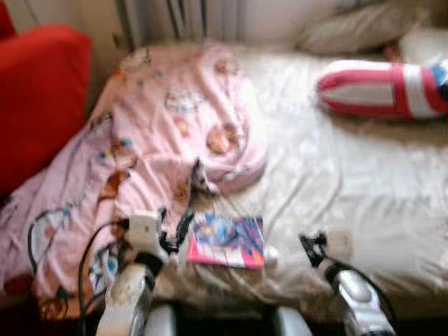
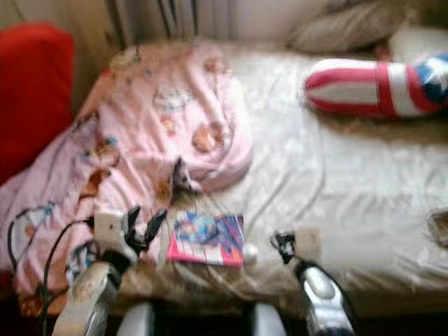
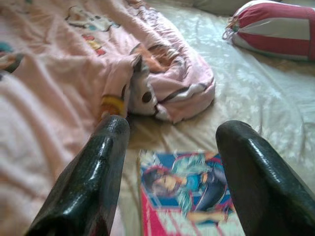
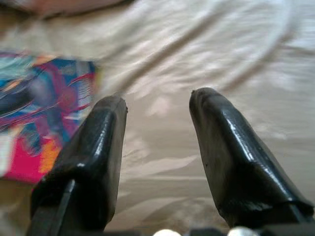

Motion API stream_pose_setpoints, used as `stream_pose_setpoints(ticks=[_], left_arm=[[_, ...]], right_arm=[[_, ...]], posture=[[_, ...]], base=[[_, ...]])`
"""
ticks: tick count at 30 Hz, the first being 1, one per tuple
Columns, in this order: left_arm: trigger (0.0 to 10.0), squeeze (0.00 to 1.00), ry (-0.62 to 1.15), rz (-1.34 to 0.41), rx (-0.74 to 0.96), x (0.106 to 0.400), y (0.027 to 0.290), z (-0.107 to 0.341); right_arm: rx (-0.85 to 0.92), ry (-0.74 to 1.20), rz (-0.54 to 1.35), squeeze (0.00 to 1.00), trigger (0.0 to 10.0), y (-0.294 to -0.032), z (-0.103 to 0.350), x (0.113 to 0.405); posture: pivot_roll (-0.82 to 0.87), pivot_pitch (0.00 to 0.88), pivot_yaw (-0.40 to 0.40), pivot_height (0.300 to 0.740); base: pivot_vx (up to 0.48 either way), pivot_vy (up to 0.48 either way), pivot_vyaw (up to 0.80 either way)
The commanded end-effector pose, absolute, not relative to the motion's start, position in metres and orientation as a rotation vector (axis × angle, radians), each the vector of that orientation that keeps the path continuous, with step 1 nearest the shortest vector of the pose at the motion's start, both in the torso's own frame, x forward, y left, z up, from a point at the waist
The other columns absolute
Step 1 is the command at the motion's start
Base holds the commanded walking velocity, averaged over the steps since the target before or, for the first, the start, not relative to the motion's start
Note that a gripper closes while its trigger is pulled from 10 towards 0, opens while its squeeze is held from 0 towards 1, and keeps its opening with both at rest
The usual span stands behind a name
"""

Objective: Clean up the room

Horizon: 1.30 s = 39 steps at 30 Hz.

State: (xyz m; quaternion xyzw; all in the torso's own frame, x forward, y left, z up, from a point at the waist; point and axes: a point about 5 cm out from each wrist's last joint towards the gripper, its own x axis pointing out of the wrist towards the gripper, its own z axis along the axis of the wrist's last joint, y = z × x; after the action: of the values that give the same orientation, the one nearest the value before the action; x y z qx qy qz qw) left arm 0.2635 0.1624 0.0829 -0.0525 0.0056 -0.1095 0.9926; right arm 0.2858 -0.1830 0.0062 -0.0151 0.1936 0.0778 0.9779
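Nearby, pink blanket (image 1: 147, 140) lies crumpled just beside magazine (image 1: 227, 241) on bed (image 1: 336, 175)

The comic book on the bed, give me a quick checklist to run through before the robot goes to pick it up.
1. Comic book lying flat on the bed sheet, nothing on top: ok.
2. Left gripper open, book seen between its fingers: ok.
3. Right gripper open and holding nothing: ok.
4. Pink blanket off the book: ok, its folded edge lies just beyond it.
5. Small white object at the book's corner, touching or not: cannot tell.
6. Head views sharp enough to aim: not ok, blurred.
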Motion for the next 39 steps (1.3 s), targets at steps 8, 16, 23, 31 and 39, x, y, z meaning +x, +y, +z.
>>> stream_pose_setpoints(ticks=[8,16,23,31,39], left_arm=[[10.0,0.00,0.017,-0.210,-0.107,0.253,0.169,0.089],[10.0,0.00,0.043,-0.201,-0.092,0.236,0.174,0.092],[10.0,0.00,0.045,-0.170,-0.077,0.231,0.183,0.098],[10.0,0.00,0.071,-0.157,-0.060,0.222,0.191,0.100],[10.0,0.00,0.086,-0.153,-0.057,0.215,0.193,0.103]], right_arm=[[-0.427,0.473,0.366,1.00,10.0,-0.179,0.011,0.302],[-0.698,0.472,0.475,1.00,10.0,-0.182,0.020,0.313],[-0.839,0.499,0.551,0.00,10.0,-0.193,0.027,0.317],[-0.857,0.523,0.521,0.00,10.0,-0.209,0.042,0.328],[-0.871,0.581,0.548,0.00,10.0,-0.213,0.038,0.324]], posture=[[0.13,0.197,0.012,0.613],[0.17,0.247,0.025,0.613],[0.22,0.266,0.035,0.613],[0.25,0.269,0.040,0.613],[0.27,0.275,0.055,0.613]], base=[[0.000,0.000,0.00],[0.000,0.000,0.00],[0.000,0.000,0.00],[0.000,0.000,0.00],[0.000,0.000,0.00]])
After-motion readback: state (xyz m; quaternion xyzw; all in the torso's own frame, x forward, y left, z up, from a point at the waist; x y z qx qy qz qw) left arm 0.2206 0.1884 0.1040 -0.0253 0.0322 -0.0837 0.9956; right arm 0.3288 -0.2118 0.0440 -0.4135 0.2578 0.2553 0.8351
